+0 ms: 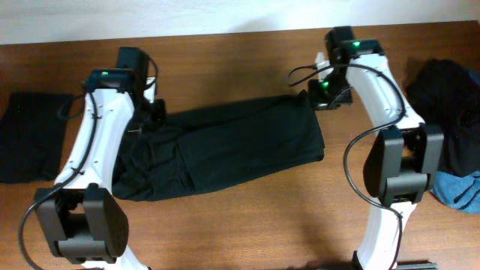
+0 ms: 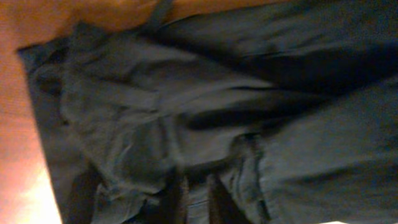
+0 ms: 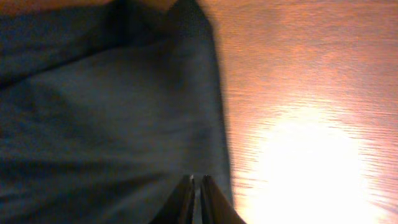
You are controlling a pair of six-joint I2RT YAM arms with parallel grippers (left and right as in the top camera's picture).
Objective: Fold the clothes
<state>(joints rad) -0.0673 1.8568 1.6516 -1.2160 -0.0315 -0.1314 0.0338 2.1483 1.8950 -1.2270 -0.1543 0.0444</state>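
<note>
Trousers [image 1: 232, 146] half-folded. Black piece [image 1: 30, 135] left of them looks done; heap [image 1: 450, 105] right of them waits. Left gripper [image 2: 196, 202], right gripper [image 3: 198, 199] at trouser ends; grasping or released, cannot tell.

The overhead view is bright and evenly lit from above, fairly sharp, with only soft, faint shadows beneath the white arms [image 1: 97, 142] on the wooden counter [image 1: 247, 217]. The black trousers [image 1: 232, 146] soak up the light, so their folds barely read, and the dark heap of clothes [image 1: 442, 90] at the right edge is a near-featureless mass. The left wrist view is dim, smeared and out of focus; the fabric looks murky blue-grey, and a blown-out pale patch sits in the bottom left corner. The right wrist view is blurred too, with an orange cast and a large near-white glare on the wood at lower right
</note>
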